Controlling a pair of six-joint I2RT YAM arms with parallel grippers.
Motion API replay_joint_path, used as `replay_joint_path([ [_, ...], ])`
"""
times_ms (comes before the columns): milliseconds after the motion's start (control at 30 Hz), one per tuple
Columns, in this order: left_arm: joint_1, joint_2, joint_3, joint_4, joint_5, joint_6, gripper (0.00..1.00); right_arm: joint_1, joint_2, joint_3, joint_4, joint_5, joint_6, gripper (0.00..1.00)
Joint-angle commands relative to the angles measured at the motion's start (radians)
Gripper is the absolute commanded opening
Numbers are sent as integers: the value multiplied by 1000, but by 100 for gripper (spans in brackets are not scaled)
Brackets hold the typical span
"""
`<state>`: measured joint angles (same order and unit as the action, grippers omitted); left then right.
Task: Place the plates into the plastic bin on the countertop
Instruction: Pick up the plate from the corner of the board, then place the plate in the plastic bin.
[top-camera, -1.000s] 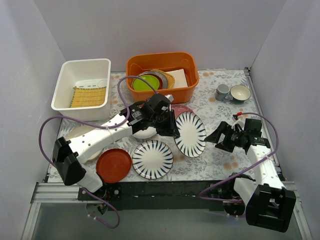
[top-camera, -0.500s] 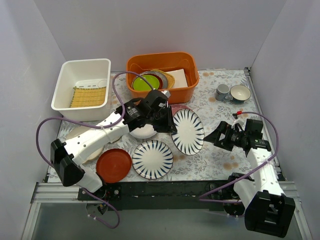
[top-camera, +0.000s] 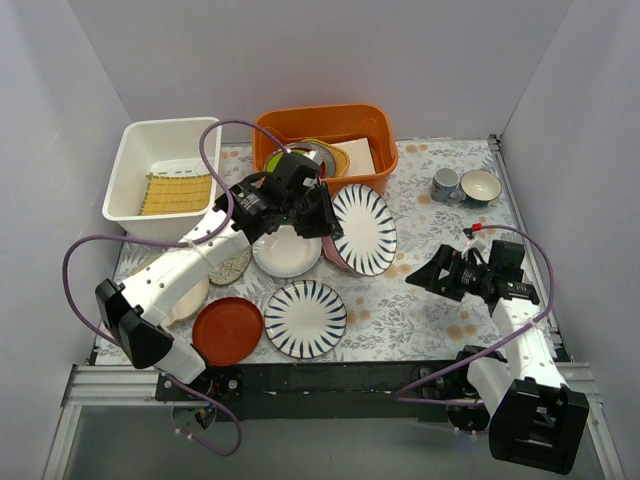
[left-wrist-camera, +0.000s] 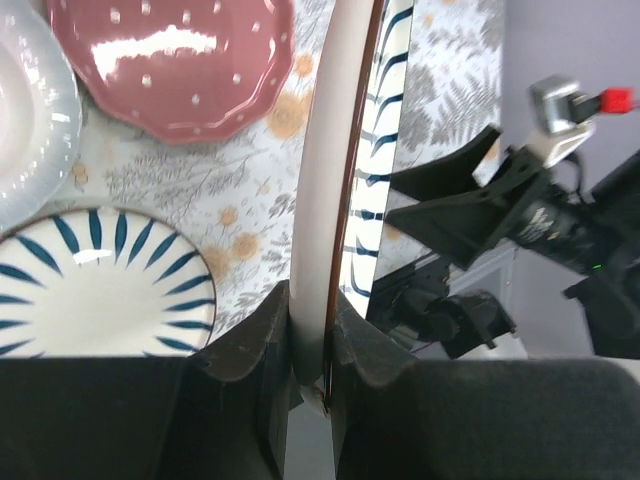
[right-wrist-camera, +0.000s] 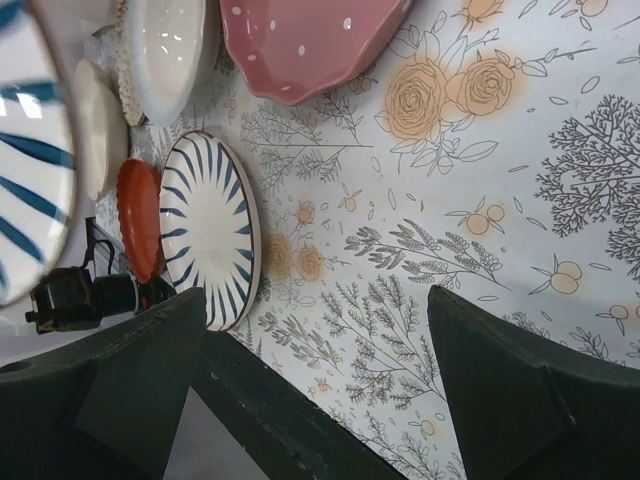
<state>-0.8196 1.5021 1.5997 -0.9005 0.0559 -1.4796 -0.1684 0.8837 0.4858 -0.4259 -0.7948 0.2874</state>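
One striped plate (top-camera: 362, 228) rides clear of the bench (top-camera: 430, 215), its rim pinched tight in the left gripper (left-wrist-camera: 310, 330) and held on edge, likely so it can slide down inside the deep orange plastic bin (top-camera: 125, 170) at the back centre, still outside it. The right gripper (top-camera: 428, 274) hovers wide and empty over the fern print. A second striped plate (top-camera: 305, 318) and a red-orange plate (top-camera: 227, 330) lie flat near the front. Pale blank walls (top-camera: 300, 50) close three sides.
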Motion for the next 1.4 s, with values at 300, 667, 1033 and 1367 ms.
replay_joint_path([
  [300, 132, -17, 256, 31, 58, 45, 0, -5, 60, -62, 27, 35, -11, 98],
  [667, 266, -40, 282, 51, 36, 33, 0, -5, 87, -93, 53, 11, -8, 98],
  [1033, 519, -86, 249, 137, 31, -39, 0, -3, 98, -102, 59, -15, -17, 97],
  [1367, 704, -112, 186, 140, -22, -82, 0, -5, 104, -104, 55, -20, -21, 97],
])
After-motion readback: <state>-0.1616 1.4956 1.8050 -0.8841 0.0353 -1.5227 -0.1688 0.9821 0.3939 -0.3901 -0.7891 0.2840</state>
